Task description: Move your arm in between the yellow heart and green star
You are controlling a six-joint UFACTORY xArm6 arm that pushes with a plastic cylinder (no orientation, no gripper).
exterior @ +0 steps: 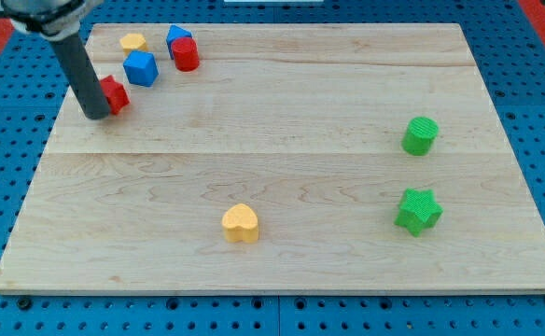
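Note:
The yellow heart (pixel 241 223) lies low on the wooden board, a little left of centre. The green star (pixel 418 210) lies at the lower right, far to the heart's right. My tip (pixel 96 114) is at the upper left of the board, touching the left side of a red block (pixel 116 94). It is far from both the heart and the star.
A green cylinder (pixel 420 135) stands above the star. At the upper left are a yellow block (pixel 133 42), a blue cube (pixel 141 68), a second blue block (pixel 177 37) and a red cylinder (pixel 187 54). The board (pixel 282 121) rests on blue pegboard.

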